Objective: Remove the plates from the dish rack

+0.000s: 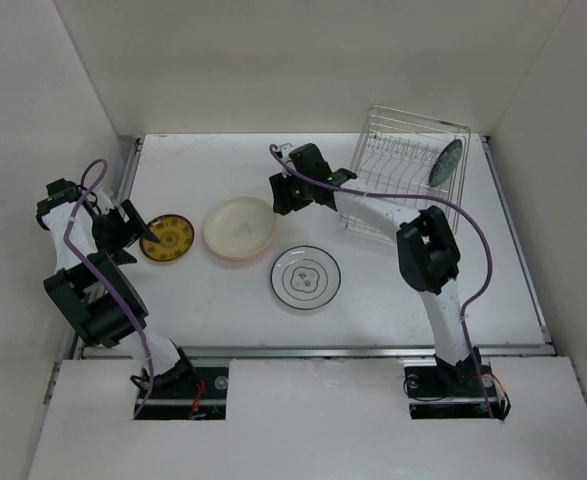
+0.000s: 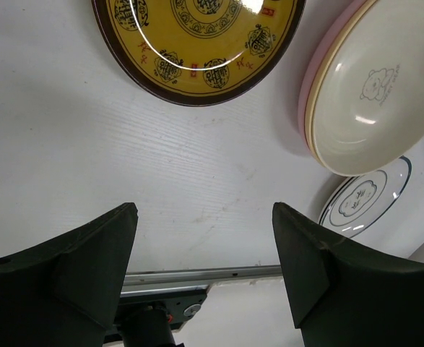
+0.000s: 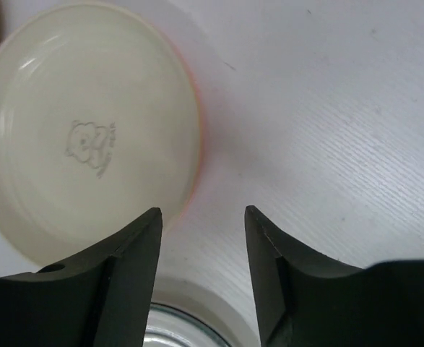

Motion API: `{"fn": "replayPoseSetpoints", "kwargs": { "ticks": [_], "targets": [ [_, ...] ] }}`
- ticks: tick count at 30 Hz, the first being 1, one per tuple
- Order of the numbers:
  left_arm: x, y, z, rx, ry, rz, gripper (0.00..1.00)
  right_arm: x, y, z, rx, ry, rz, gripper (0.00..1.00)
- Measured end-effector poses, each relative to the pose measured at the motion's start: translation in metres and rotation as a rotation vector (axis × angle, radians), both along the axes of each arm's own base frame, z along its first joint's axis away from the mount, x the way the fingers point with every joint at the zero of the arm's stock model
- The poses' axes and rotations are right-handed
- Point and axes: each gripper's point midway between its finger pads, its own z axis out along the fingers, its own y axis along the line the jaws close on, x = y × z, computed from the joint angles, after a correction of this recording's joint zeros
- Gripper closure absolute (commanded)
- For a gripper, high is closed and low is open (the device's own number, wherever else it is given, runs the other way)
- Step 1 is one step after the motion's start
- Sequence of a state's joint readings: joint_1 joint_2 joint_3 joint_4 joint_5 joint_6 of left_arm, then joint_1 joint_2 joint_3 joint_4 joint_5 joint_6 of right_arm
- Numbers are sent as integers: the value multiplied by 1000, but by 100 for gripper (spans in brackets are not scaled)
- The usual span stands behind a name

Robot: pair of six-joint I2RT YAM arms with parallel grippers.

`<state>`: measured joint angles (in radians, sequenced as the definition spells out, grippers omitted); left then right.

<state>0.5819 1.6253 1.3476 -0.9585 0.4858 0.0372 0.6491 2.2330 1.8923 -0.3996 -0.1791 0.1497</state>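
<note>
The silver wire dish rack (image 1: 405, 158) stands at the back right with one teal plate (image 1: 446, 162) upright in it. On the table lie a mustard plate (image 1: 167, 238), a cream plate (image 1: 239, 229) with a tan rim and pink outside, and a white dark-rimmed plate (image 1: 305, 277). My left gripper (image 1: 136, 230) is open and empty just left of the mustard plate (image 2: 197, 43). My right gripper (image 1: 280, 196) is open and empty above the table beside the right rim of the cream plate (image 3: 81, 144). The left wrist view also shows the cream plate (image 2: 374, 87) and the white plate (image 2: 363, 199).
White walls close in the table (image 1: 393, 310) on three sides. A metal rail (image 1: 313, 350) runs along the near edge. The white plate's rim (image 3: 190, 318) shows just below my right fingers.
</note>
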Motion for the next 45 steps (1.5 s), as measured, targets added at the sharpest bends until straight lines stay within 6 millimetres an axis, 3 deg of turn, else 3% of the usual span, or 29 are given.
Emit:
{"fn": "replayPoseSetpoints", "kwargs": {
  "ticks": [3,6,10,14,20,29,32,34,36,39,40,42,43,45],
  "targets": [
    [0,0,-1,-2,2,0,27,-19,15,28,-3,-90,46,51],
    [-3,-2,-3,-8,10,-1,27,-40,43,45,4,-160,105,51],
    [-3,-2,-3,-10,12,-1,27,-64,76,35,-4,-167,182,52],
    [-3,-2,-3,-10,11,-1,27,-58,79,7,-32,-131,182,52],
    [-3,-2,-3,-10,11,-1,27,-51,63,-43,-101,-47,155,56],
    [-3,-3,-3,-10,10,-7,27,-50,61,-43,-108,-42,148,56],
    [-3,-3,-3,-10,10,-8,27,-50,58,-34,-113,-50,132,56],
    [-3,-3,-3,-11,9,-8,27,-47,53,-15,-112,-78,110,47],
    [-3,-3,-3,-12,8,-8,27,-41,45,21,-105,-140,57,36],
    [-3,-3,-3,-13,8,-9,26,-29,21,94,-63,-254,-68,19],
    [-3,-3,-3,-13,8,-9,26,-25,9,124,-38,-296,-120,8],
    [-3,-3,-3,-14,7,-9,26,-11,-31,179,15,-369,-251,0],
    [-3,-3,-3,-14,7,-10,26,1,-62,206,40,-403,-337,0],
    [-3,-3,-3,-13,6,-12,26,30,-132,236,56,-441,-522,0]
  ]
}}
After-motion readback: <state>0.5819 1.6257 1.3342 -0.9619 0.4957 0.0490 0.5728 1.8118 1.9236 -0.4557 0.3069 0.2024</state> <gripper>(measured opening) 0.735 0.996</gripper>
